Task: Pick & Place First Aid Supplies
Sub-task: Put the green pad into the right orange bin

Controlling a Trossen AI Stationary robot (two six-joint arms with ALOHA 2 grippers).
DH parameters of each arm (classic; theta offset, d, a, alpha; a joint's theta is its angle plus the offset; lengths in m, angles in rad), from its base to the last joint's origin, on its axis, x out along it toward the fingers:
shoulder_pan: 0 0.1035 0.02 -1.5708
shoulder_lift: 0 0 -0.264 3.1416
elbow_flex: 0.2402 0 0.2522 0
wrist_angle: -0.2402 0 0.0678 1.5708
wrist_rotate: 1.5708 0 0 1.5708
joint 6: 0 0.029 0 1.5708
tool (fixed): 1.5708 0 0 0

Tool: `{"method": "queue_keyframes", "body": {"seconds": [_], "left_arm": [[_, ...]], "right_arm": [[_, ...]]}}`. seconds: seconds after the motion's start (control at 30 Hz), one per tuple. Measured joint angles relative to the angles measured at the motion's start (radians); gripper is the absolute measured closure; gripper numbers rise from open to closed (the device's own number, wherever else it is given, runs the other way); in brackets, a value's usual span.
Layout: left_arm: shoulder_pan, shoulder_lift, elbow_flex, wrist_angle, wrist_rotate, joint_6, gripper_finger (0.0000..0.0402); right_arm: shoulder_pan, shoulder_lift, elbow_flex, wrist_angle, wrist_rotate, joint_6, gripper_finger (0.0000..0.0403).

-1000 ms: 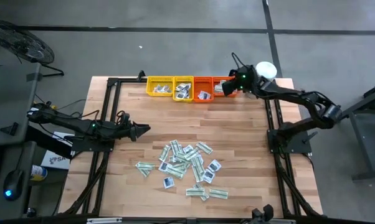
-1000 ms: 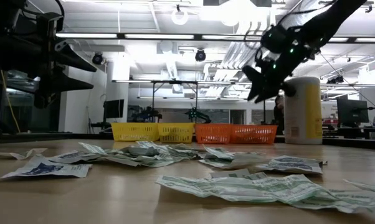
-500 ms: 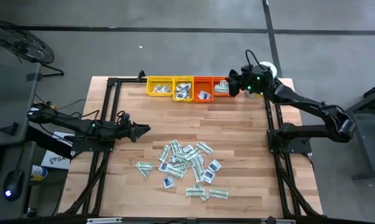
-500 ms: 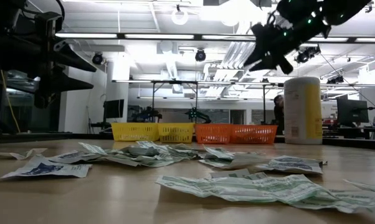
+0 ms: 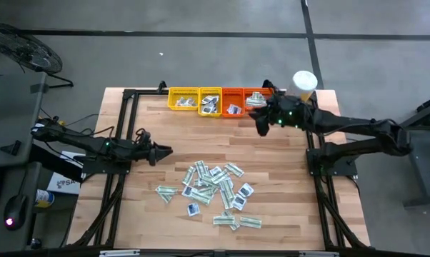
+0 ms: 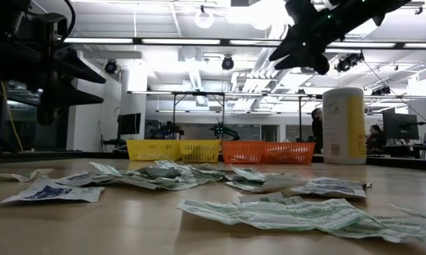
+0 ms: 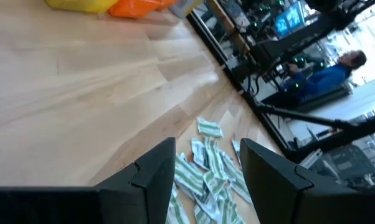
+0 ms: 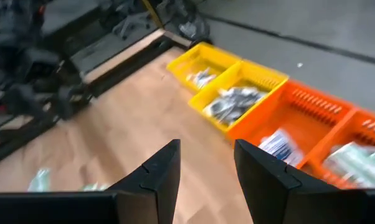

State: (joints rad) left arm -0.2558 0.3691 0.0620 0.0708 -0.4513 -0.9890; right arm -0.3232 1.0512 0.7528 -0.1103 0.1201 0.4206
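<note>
The first aid supplies lie as a loose pile of flat white-and-green strips and small white squares on the middle of the wooden table, also seen in the low view and the left wrist view. My left gripper waits open at the table's left, level and pointing at the pile. My right gripper hangs open and empty in the air just in front of the trays, high above the table.
Two yellow trays and two orange-red trays stand in a row at the far edge, each with some packets inside. A tall white-and-yellow canister stands at the far right corner. Black frame rails run along both table sides.
My right gripper has risen from over the rightmost orange-red tray and swung toward the table's near edge, and now hangs in front of the tray row. The pile and my left gripper have kept still.
</note>
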Motion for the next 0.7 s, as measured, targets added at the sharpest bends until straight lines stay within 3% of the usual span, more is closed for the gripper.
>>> {"method": "queue_keyframes", "body": {"seconds": [0.3, 0.7], "left_arm": [[0.0, 0.0, 0.0, -0.025, 0.07, 0.0, 0.0223], [0.0, 0.0, 0.0, -0.024, 0.077, 0.0, 0.0223]], "right_arm": [[0.209, 0.002, 0.0, -0.15, 0.051, 0.142, 0.0258], [0.459, 0.017, 0.0, -0.313, 0.086, 0.409, 0.0259]]}}
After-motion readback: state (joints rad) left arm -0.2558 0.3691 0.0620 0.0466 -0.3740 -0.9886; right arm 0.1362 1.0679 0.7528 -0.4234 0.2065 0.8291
